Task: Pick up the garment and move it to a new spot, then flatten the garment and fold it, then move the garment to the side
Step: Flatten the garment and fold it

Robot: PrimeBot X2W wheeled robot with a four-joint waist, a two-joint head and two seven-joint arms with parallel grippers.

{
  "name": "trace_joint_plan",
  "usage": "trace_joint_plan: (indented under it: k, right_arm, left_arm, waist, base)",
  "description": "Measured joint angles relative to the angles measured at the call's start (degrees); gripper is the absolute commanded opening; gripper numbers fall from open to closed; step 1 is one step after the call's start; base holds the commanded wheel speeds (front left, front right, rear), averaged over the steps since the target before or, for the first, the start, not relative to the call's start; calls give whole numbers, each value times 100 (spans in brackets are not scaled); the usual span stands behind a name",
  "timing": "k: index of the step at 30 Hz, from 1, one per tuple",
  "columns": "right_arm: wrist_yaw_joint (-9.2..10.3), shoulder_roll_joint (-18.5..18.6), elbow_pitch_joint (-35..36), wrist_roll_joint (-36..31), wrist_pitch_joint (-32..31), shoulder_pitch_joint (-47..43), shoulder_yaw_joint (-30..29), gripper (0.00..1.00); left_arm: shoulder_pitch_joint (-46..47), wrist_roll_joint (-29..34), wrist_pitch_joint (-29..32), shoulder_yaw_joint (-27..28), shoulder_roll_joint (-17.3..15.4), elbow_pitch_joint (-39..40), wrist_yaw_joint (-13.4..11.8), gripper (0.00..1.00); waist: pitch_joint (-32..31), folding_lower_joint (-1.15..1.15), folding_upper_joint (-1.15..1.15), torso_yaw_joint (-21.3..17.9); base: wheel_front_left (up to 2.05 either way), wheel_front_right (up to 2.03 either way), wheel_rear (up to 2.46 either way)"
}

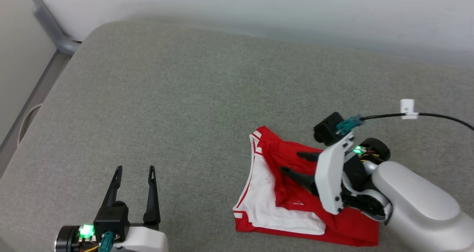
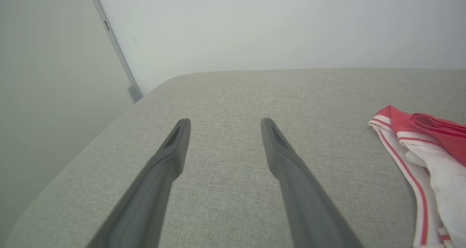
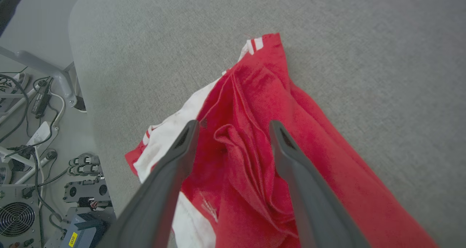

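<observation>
**Folded jersey lies on the cushion, both grippers empty**

The garment (image 1: 292, 192), red with a white panel, lies in a compact, slightly rumpled fold near the front right of the grey cushioned surface (image 1: 185, 96), directly on the fabric rather than in any bin or basket. The right gripper (image 1: 290, 162) hovers over it, fingers spread either side of a red ridge, pinching nothing. The left gripper (image 1: 135, 168) rests well apart, fingers open. Folding looks done; perhaps only the move aside is left.

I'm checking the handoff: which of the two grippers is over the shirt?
The right gripper: its open jaws are over the red shirt. The left gripper sits apart over bare grey cushion.
</observation>
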State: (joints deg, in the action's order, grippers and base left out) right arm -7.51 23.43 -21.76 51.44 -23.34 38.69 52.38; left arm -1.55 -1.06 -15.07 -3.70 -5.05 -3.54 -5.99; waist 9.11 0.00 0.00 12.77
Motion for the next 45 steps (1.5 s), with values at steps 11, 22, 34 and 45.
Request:
trace_joint_plan:
  k: [11, 22, 34, 45]
  right_arm:
    - [0, 701, 636, -777, 1712, -669, -1258, 100]
    - [0, -235, 710, -2769, 3320, -2072, -3741, 100]
    - [0, -1443, 1812, -4132, 3675, -3605, -5181, 100]
    - [0, -1885, 2291, -4315, 3660, -4464, -5548, 100]
  left_arm:
    - [-319, 77, 0, 69, -92, 48, -52, 100]
    - [-538, 85, 0, 124, -188, 100, -103, 100]
    - [-675, 68, 0, 112, -229, 159, -108, 100]
    - [-738, 31, 0, 38, -213, 255, -57, 100]
  waist:
    - [-440, 0, 0, -456]
    - [-794, -1, 0, -884]
    - [-1020, -1, 0, -1095]
    - [-1045, -1, 0, -1096]
  base:
    - [0, 0, 0]
    - [0, 0, 0]
    - [0, 0, 0]
    - [0, 0, 0]
